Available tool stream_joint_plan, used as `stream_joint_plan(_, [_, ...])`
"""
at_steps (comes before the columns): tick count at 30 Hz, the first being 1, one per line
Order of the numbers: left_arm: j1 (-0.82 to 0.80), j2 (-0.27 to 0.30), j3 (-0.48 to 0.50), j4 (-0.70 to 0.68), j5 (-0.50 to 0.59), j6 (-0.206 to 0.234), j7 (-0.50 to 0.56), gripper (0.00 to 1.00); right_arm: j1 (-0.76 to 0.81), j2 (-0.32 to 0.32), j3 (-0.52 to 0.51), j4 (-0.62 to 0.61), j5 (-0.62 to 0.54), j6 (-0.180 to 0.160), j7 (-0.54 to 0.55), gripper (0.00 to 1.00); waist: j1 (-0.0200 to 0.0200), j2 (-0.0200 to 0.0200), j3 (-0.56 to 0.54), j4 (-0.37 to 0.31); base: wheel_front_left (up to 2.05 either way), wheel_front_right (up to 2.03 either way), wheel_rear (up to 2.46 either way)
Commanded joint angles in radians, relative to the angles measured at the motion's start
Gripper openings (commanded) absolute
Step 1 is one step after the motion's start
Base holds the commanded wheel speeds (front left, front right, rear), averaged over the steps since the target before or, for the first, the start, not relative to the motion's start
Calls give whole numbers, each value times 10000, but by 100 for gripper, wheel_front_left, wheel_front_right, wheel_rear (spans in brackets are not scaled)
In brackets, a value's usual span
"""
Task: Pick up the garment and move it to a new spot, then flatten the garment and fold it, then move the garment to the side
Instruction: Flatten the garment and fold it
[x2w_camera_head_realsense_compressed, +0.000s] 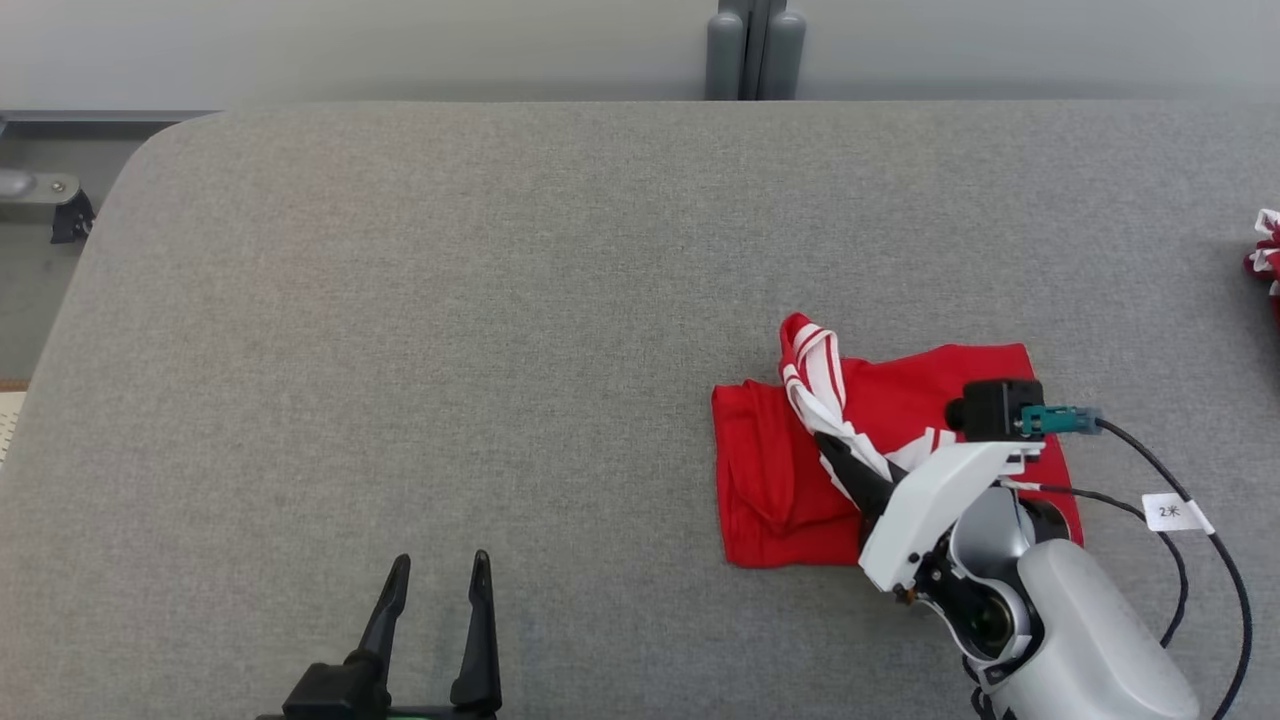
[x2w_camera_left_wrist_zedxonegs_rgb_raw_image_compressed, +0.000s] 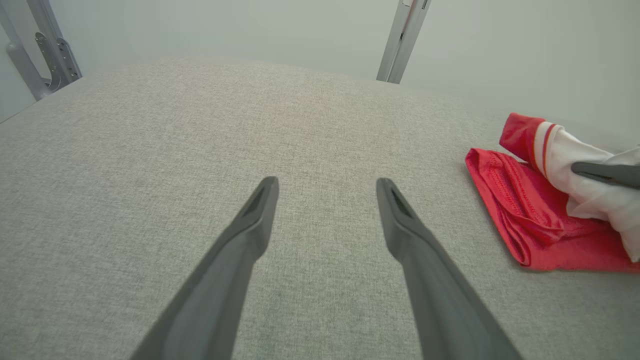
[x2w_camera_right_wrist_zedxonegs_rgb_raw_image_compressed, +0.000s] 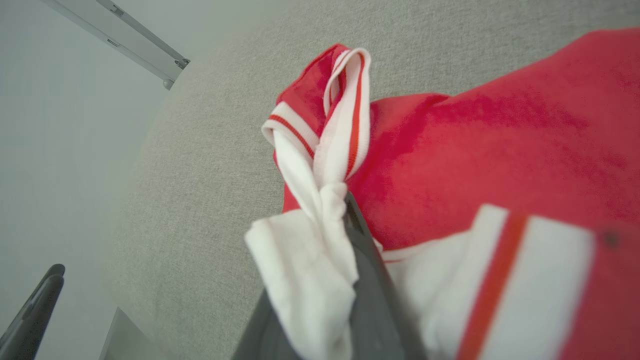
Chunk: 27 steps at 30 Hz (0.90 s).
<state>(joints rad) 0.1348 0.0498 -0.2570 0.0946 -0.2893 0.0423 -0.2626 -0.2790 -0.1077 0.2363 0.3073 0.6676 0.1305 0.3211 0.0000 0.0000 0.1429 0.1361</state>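
My right gripper (x2w_camera_head_realsense_compressed: 835, 455) pinches the garment (x2w_camera_head_realsense_compressed: 770, 470) by its white striped band; it lies at four o'clock on the surface (x2w_camera_head_realsense_compressed: 400, 300). My left gripper (x2w_camera_head_realsense_compressed: 440, 560) stands spread, empty, at seven o'clock.

Open table (x2w_camera_head_realsense_compressed: 400, 300) left of garment (x2w_camera_head_realsense_compressed: 770, 470).

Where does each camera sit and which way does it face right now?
Head view: on the head, looking down at the grey table; left gripper open lower left, right gripper shut on the red garment.
Left wrist view: left wrist, looking along its open fingers across the table.
Right wrist view: right wrist, close on the pinched garment.
Shared: all show the garment.
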Motion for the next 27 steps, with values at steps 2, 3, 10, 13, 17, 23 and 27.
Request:
stream_joint_plan(2, [-189,21,-5,30,92,-40,-24,100,-243,174,123,215,-152,1,-200,0,0,0,47,-24,0,0,0])
stream_joint_plan(3, [-215,21,-6,39,92,-40,-24,100,-290,224,155,310,-189,1,-259,0,0,0,58,-33,0,0,0])
stream_joint_plan(10, [-220,21,-15,159,77,-16,-25,100,-557,517,574,701,23,1,-659,36,0,0,27,-133,0,0,0])
stream_joint_plan(13, [-160,21,26,203,111,-36,-25,100,-492,534,838,469,427,1,-988,100,0,0,-56,-191,0,0,0])
stream_joint_plan(17, [-38,23,154,264,223,-81,-25,100,-121,544,1236,-263,1080,1,-1667,100,0,0,-276,-335,0,0,0])
stream_joint_plan(23, [141,21,432,321,441,-249,-25,100,635,-243,1075,-1255,400,1,-3571,100,0,0,-544,-752,0,0,0])
stream_joint_plan(27, [201,23,604,359,537,-333,-25,100,1284,-944,353,-1267,-420,1,-4913,100,0,0,-741,-1035,0,0,0])
